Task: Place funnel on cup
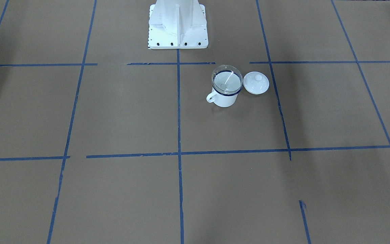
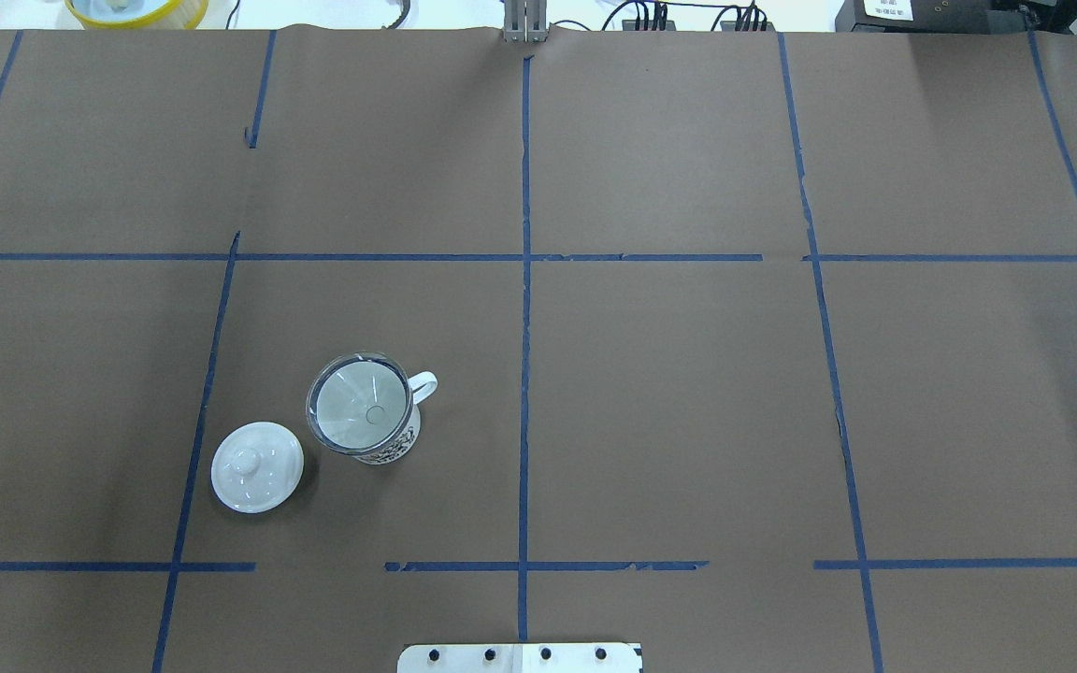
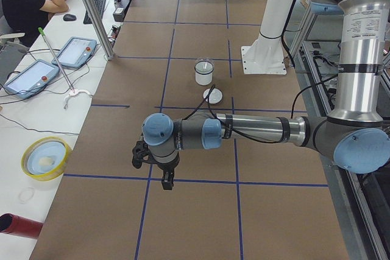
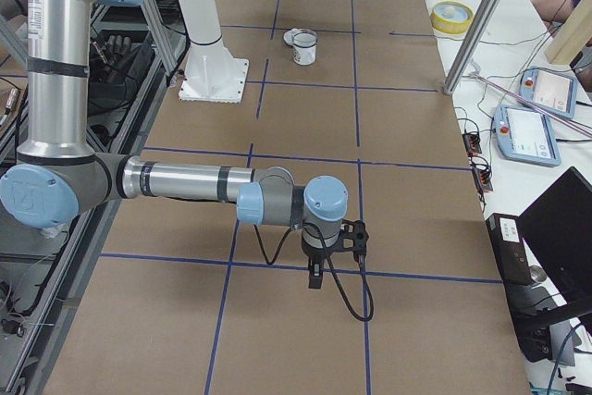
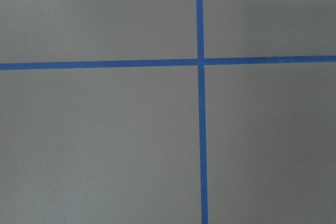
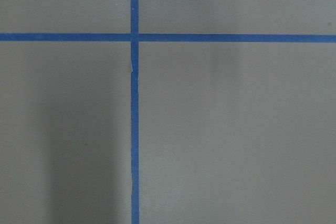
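Left tool [image 3: 166,182] and right tool [image 4: 315,279] hang above the table [image 3: 183,223]; opening cannot be told.

Robotics lab, def. not a home: big table [image 2: 688,421] w/ brown paper & blue tape grid [image 2: 525,374], industrial left arm [image 3: 256,129] & right arm [image 4: 185,179], teach pendants [image 3: 76,52] on the side desk, operator [image 3: 27,1] sat nearby.
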Controlling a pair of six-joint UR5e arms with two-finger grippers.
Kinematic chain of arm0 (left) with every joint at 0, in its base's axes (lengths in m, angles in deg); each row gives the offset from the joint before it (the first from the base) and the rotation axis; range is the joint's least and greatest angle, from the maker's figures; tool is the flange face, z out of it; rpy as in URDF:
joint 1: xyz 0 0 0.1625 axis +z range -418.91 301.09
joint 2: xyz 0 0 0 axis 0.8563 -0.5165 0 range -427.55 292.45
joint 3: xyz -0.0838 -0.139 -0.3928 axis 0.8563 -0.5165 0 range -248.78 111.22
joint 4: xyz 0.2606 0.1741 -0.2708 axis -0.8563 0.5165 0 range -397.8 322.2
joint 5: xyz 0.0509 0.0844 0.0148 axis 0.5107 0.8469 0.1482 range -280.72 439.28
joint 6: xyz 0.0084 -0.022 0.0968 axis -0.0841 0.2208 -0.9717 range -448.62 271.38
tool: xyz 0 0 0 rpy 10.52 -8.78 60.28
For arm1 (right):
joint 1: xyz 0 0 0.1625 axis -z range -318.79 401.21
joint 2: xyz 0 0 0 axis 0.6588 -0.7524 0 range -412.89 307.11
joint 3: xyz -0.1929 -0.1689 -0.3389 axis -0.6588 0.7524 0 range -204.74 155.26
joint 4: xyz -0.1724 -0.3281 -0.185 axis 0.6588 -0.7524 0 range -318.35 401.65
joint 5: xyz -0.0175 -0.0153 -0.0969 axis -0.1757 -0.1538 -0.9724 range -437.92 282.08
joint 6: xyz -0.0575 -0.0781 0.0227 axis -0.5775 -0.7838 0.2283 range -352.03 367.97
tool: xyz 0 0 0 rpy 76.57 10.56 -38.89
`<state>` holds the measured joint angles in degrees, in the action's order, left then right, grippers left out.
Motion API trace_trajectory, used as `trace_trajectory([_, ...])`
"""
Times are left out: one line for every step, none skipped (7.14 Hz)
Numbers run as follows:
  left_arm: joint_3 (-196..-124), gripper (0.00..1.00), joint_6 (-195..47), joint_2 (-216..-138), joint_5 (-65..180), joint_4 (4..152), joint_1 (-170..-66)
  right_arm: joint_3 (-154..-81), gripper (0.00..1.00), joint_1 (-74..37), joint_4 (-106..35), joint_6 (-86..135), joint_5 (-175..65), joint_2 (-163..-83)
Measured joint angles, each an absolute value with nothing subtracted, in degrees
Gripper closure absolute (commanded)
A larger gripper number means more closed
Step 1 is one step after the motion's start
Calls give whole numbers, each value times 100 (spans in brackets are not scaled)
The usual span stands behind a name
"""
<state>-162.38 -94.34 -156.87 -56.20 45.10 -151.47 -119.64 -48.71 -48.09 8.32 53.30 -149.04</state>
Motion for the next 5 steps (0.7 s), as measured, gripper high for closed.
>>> trace_trajectory([-16237,0,-9438,-15712,-5612,4352,-15146,-11966,0,-4871,-4809,832,5330,-14904])
trace_trajectory([-16260,0,-9443,-15753,-5609,4152,-15149,-11966,0,-4871,-4809,832,5330,-14904])
trace_trajectory([-16274,0,-9460,-15811,-5612,4009,-15156,-11965,0,-4871,-4809,832,5330,-14904])
trace_trajectory([-16282,0,-9483,-15870,-5631,3967,-15166,-11964,0,-4871,-4809,832,5330,-14904])
trace_trajectory([-16284,0,-9496,-15948,-5653,3965,-15174,-11964,0,-4871,-4809,833,5330,-14904])
